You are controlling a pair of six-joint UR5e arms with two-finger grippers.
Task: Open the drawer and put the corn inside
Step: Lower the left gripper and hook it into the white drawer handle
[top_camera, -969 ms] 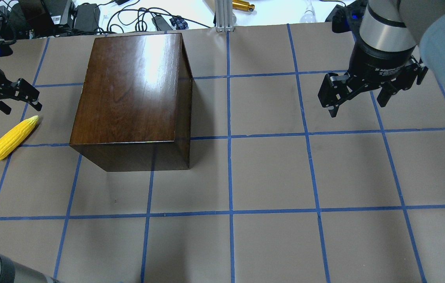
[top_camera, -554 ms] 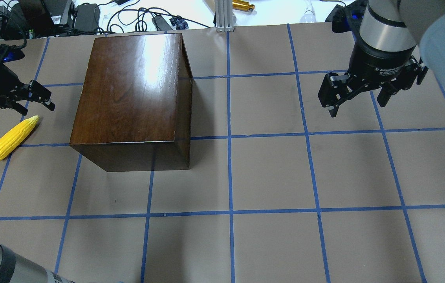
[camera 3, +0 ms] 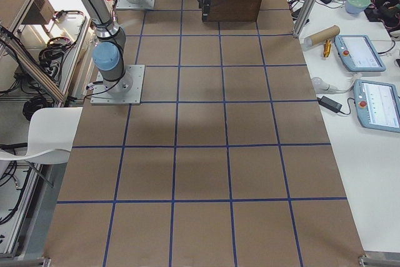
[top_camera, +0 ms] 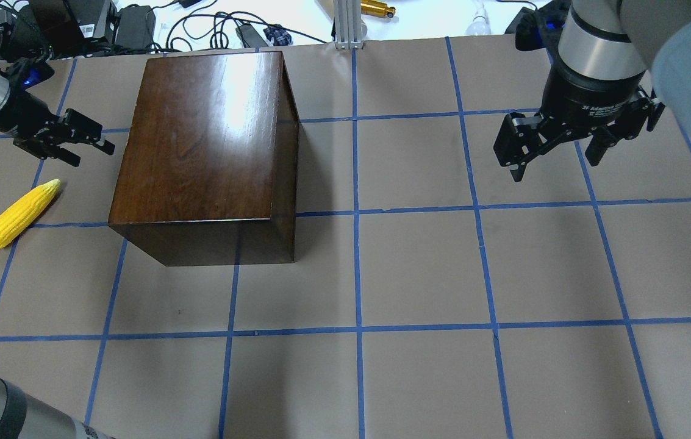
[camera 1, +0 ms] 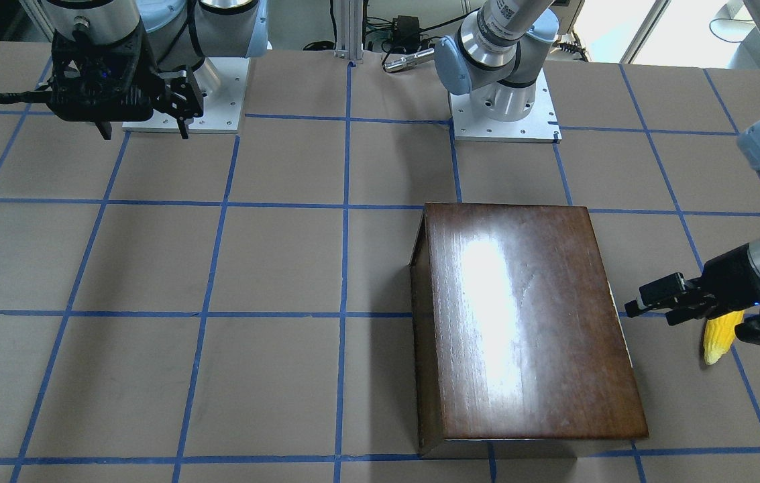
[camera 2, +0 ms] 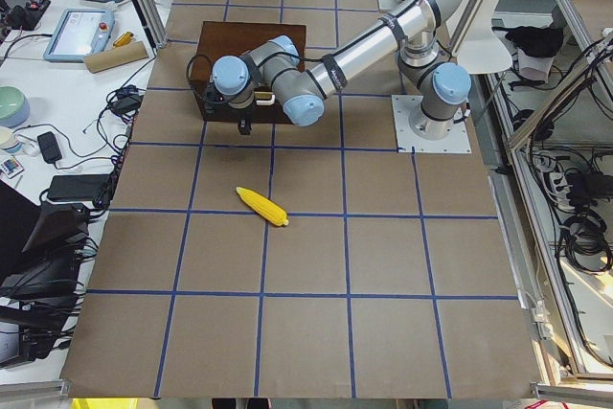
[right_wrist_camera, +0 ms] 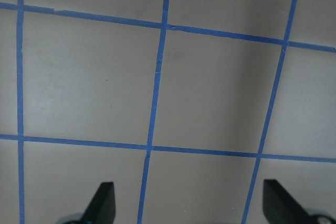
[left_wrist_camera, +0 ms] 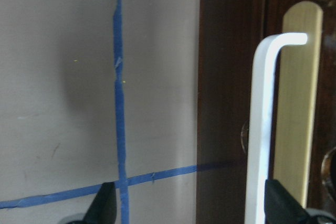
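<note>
here's the left gripper (top_camera: 93,153) at 9 o'clock of the dark box (top_camera: 205,140), near its side wall but not touching. its jaws are released, spread wide and aimed at that wall. the left wrist view shows both fingertips far apart at the bottom corners. ahead of them is the drawer (left_wrist_camera: 228,87), a dark brown front towards 3 o'clock, carrying a pale metal pull (left_wrist_camera: 261,129) over a brass-coloured strip. nothing is between the jaws, and they are clear of the pull. the overhead view shows the box sides running straight, so the drawer sits pushed in.

now the corn (top_camera: 19,213): it lies flat on the tabletop (top_camera: 418,268) at about 8 o'clock of the box, apart from it. it is at 7 o'clock of the left gripper, and nothing touches it. its pointed tip aims at 1 o'clock and its stub end at 7 o'clock, with the cob lying across a blue tape line (top_camera: 107,317). from the front-facing camera the left gripper covers part of the cob.

over on the other side, the right gripper (top_camera: 555,169) hangs at 3 o'clock of the box, well apart from it. its jaws are released too, fingers splayed and pointing down with nothing in them. its wrist camera sees only bare tabletop and tape lines between the two fingertips.
</note>
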